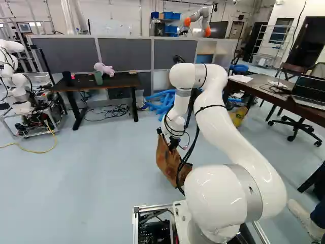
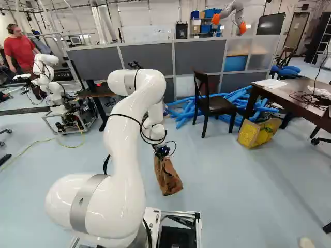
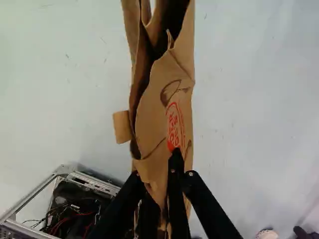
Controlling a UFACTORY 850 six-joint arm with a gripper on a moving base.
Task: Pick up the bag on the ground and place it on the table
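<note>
Here, the black two-fingered gripper (image 2: 162,151) clasps a tilted brown paper bag (image 2: 168,178).
In the right base view, the bag hangs left of the dark brown wooden table (image 2: 289,92), nearer the camera.

One brown paper bag (image 2: 168,181), one yellow bag (image 2: 251,135), one plush toy (image 1: 106,70), one laptop (image 1: 311,88), two tables (image 1: 119,81)
</note>
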